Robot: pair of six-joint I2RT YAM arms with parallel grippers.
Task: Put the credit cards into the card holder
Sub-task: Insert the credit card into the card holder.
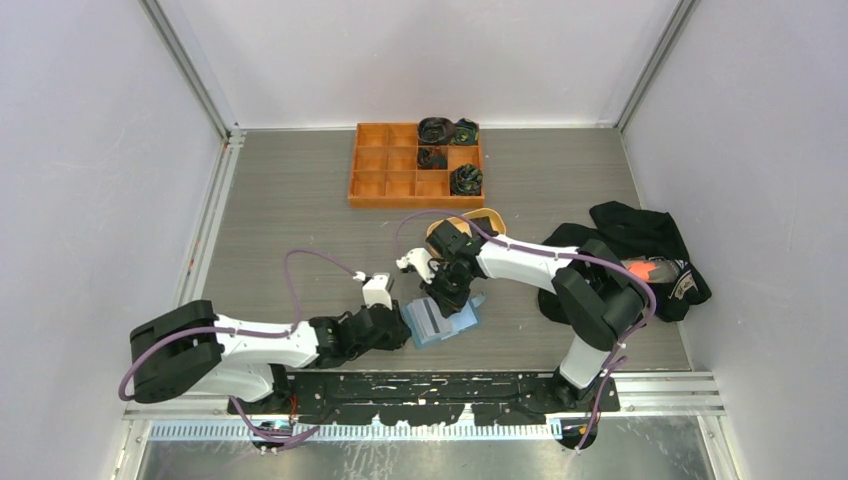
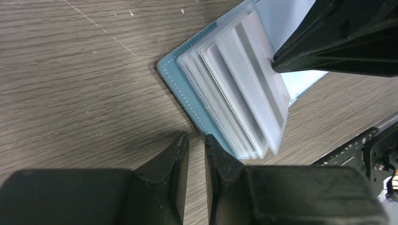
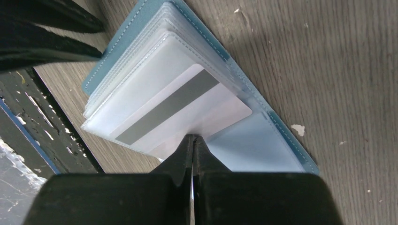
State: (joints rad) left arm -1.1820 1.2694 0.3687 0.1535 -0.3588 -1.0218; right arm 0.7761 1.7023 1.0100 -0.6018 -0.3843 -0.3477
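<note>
From above, two arms meet over one blue holder (image 1: 447,325) lying open on the table (image 1: 290,200) near the front edge. The left gripper (image 1: 400,326) is at its left side and the right gripper (image 1: 441,300) comes down on it from behind. At the back, one orange tray (image 1: 372,186) has twelve compartments, four of them holding dark bundles too small to identify. One tan dish (image 1: 487,216) is mostly hidden behind the right arm. One black cloth (image 1: 640,235) lies to the right, partly behind that arm, with something orange on it and a white mark too small to read. One white card with a grey stripe can be picked out on the holder from this height.

At the left wrist, the two fingers (image 2: 178,159) stand a narrow slit apart with bare table showing between them. The right-hand one overlaps the holder's (image 2: 180,82) near corner; whether it presses there cannot be told. The clear sleeves (image 2: 244,93) fan up in a stack too blurred to count. The right gripper (image 2: 338,42) is cut off at the top right.

At the right wrist, the right gripper (image 3: 193,139) is pinched tight on the edge of one white card (image 3: 187,101) with a grey stripe. The card's far part lies inside the top clear sleeve, over the holder (image 3: 263,145). No print on it can be read.
</note>
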